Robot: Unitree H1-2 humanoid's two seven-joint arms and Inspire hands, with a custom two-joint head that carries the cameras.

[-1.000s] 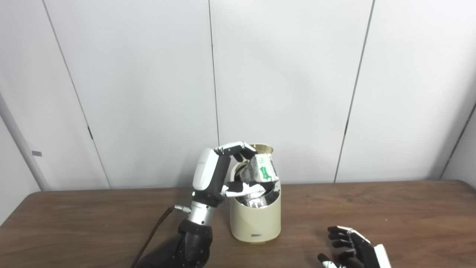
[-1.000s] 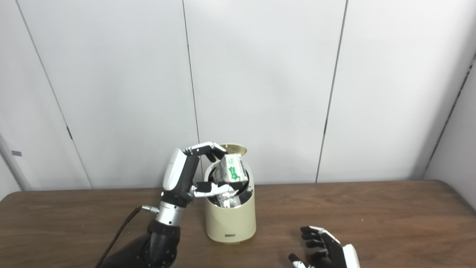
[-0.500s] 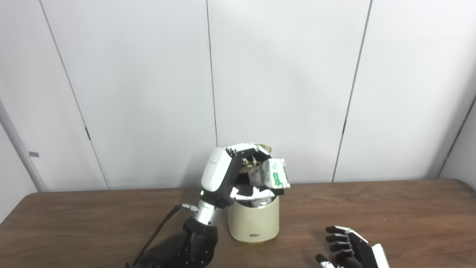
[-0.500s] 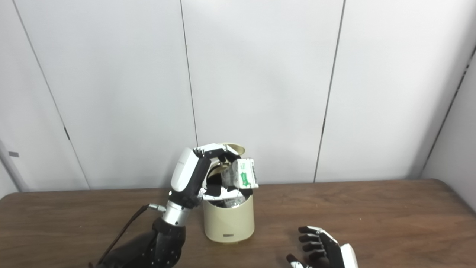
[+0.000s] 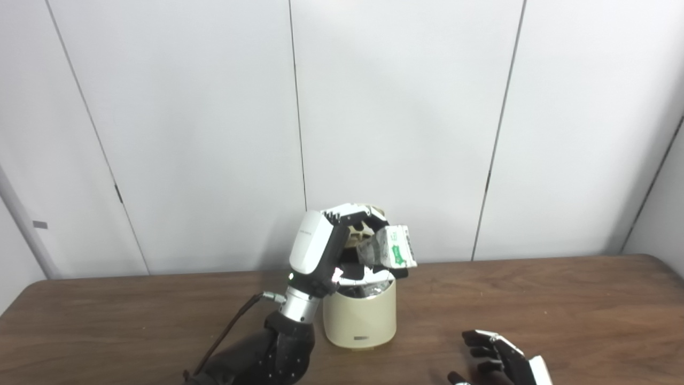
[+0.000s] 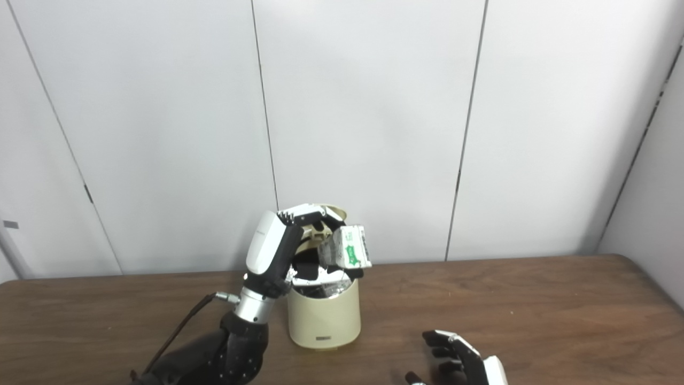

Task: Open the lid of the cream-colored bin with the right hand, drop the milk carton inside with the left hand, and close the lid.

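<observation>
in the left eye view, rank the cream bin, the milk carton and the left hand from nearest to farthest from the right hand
1. Cream bin: on the table, up and left of the right hand, its base closest.
2. Milk carton: held above the bin's open mouth, higher up.
3. Left hand: at the bin's left side, shut on the carton, farthest across.

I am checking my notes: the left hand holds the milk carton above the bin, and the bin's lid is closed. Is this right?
Not quite. The left hand does hold the milk carton above the bin, but the lid is open, raised behind the hand, as the right eye view shows.
</observation>
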